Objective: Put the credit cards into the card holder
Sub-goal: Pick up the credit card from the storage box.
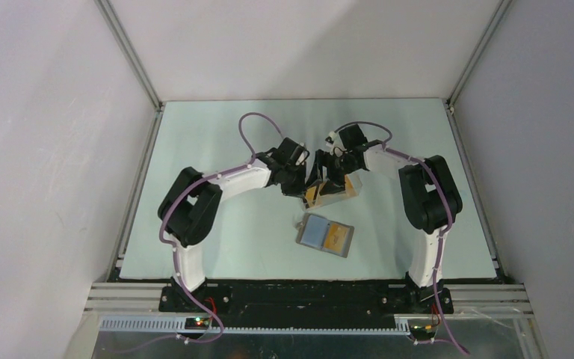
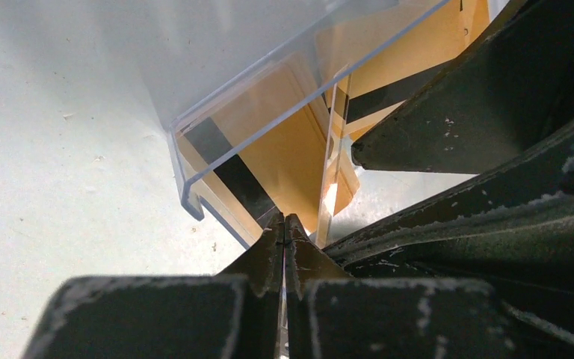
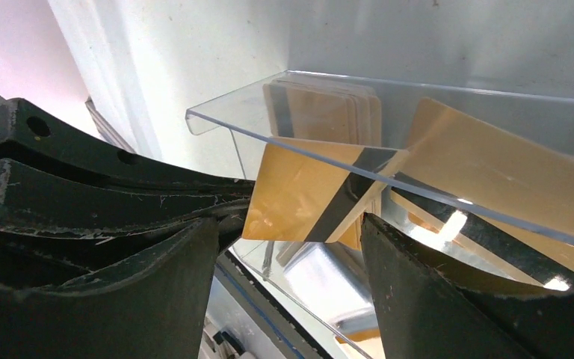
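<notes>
Cards (image 3: 299, 194) mostly sit in the clear box (image 3: 284, 142) mid-bench (image 1: 217, 149), left claw (image 2: 284, 224) pinched together at its edge, right claw (image 3: 291, 224) spread around one, while the holder (image 1: 315, 232) lies open nearby with seemingly one card, so most remains.

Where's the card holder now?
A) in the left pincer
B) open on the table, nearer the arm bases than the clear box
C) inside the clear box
B: the card holder lies unfolded on the table, apart from the clear box, on its arm-base side.
</notes>
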Controlling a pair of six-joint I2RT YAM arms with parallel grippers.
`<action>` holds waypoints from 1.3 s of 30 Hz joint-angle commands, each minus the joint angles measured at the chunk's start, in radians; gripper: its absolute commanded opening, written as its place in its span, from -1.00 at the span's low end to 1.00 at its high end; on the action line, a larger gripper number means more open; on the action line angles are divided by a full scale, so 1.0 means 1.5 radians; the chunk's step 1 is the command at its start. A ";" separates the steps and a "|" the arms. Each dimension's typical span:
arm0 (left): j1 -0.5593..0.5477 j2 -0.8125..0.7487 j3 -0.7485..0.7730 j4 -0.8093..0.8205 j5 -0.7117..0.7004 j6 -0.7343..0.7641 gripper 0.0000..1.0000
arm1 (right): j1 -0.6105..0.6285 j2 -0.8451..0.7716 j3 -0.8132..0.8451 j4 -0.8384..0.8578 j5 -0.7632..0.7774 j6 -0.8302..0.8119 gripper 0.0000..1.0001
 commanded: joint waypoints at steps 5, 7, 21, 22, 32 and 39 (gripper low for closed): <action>-0.012 -0.074 -0.024 0.111 0.083 0.008 -1.00 | 0.007 0.021 -0.007 0.060 -0.052 0.028 0.43; -0.008 -0.083 -0.037 0.127 0.085 0.001 -1.00 | 0.006 0.023 -0.006 0.059 -0.049 0.028 0.40; 0.026 -0.078 -0.102 0.227 0.140 -0.064 -1.00 | -0.006 -0.023 -0.024 0.036 -0.005 0.021 0.44; 0.030 -0.080 -0.107 0.227 0.138 -0.068 -1.00 | -0.007 -0.029 -0.025 0.036 -0.005 0.021 0.45; 0.042 -0.091 -0.118 0.217 0.109 -0.077 -1.00 | -0.034 -0.076 -0.027 0.015 0.007 0.017 0.46; 0.043 -0.085 -0.111 0.207 0.106 -0.073 -0.99 | -0.058 -0.088 -0.027 -0.037 0.061 -0.019 0.25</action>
